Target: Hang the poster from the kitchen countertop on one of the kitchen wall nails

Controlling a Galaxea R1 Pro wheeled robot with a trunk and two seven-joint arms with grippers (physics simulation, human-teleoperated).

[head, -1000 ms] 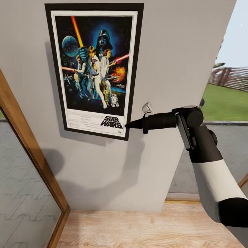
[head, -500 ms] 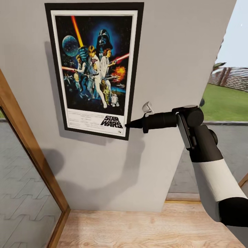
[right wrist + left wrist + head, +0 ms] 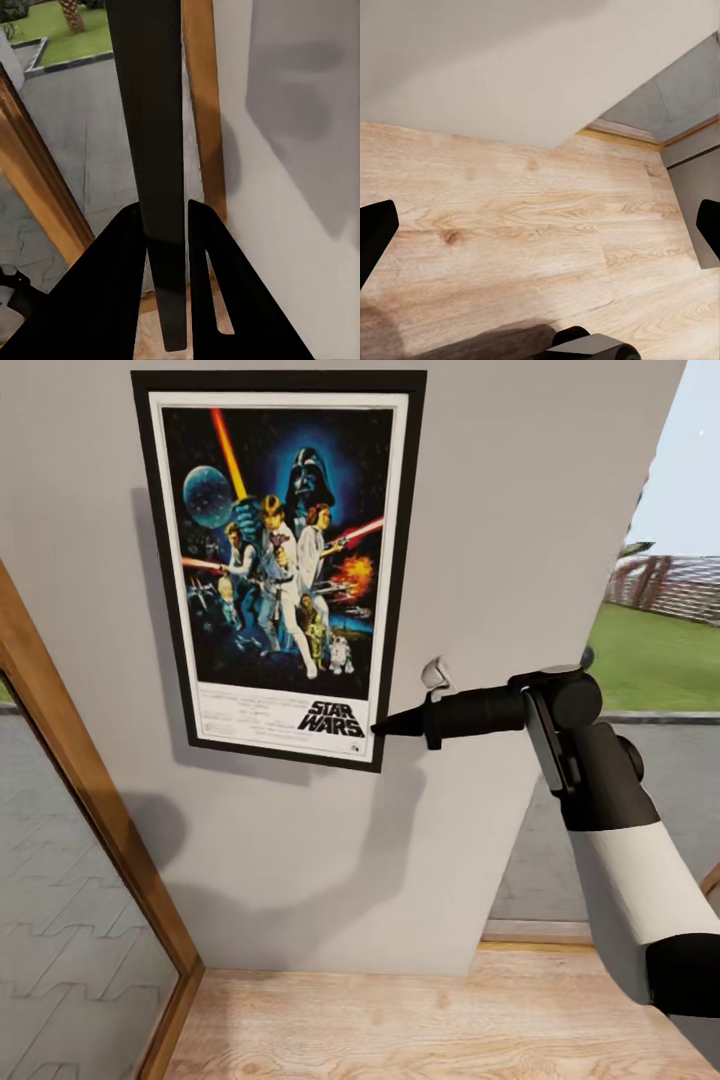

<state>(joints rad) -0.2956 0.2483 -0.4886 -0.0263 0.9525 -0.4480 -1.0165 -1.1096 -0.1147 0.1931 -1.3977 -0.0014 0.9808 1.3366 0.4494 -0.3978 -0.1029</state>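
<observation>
The poster [image 3: 280, 560], a framed Star Wars print, stands upright a little way in front of the grey wall [image 3: 520, 510]. My right gripper [image 3: 385, 727] is shut on its lower right corner, the arm reaching in from the right. In the right wrist view the poster's thin black edge [image 3: 150, 112] runs between the fingers [image 3: 112, 285] of that gripper [image 3: 166, 208]. My left gripper [image 3: 540, 225] hangs open above the wooden floor [image 3: 510, 217], its fingertips [image 3: 375, 232] far apart. Any nail behind the poster is hidden. The kitchen countertop is out of view.
A wooden door frame [image 3: 80, 780] with glass slants along the left of the wall. The wall ends at the right, where a window looks onto paving and lawn [image 3: 650, 650]. Light wooden floor [image 3: 400, 1020] lies below.
The poster and my right gripper holding it have shifted slightly to the right along the wall. The wall and door frame stay put.
</observation>
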